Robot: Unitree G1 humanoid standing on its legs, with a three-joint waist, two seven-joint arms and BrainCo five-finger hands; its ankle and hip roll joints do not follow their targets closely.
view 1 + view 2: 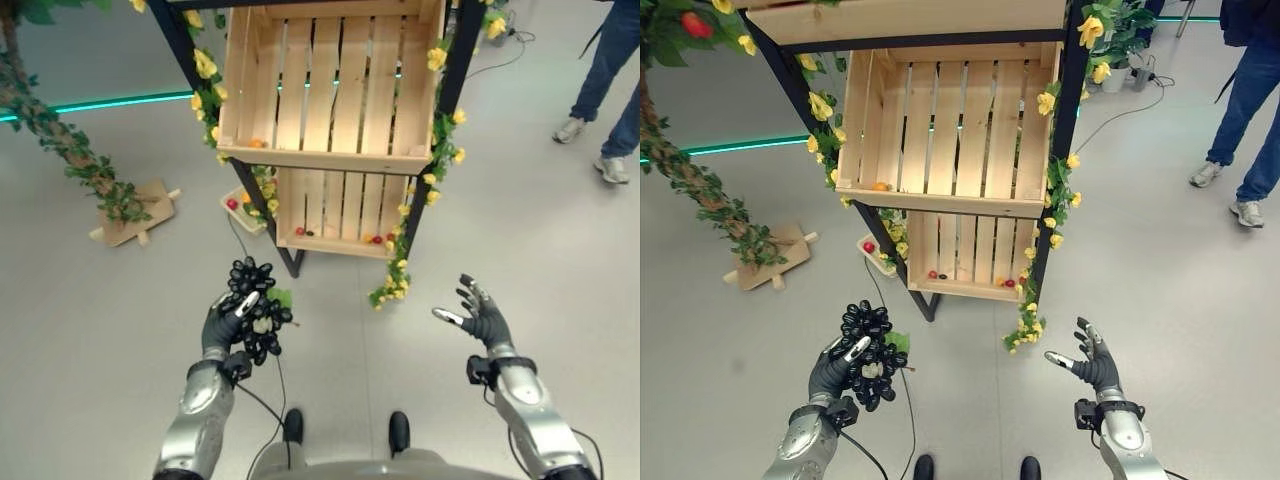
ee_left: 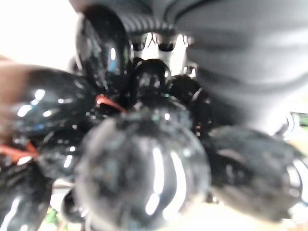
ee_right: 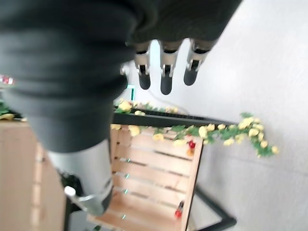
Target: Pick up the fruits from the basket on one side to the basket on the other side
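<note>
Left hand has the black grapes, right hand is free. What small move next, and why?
Probably lift the left hand forward toward the upper wooden crate. Its fingers are already curled round the bunch of black grapes, held clear above the floor, and the crate stands open directly ahead. The right hand hangs open, holding nothing.

Left hand (image 1: 222,322) clutching black grapes (image 1: 254,304) above the floor, right hand (image 1: 482,316) open, wooden crates (image 1: 330,85) beyond
</note>
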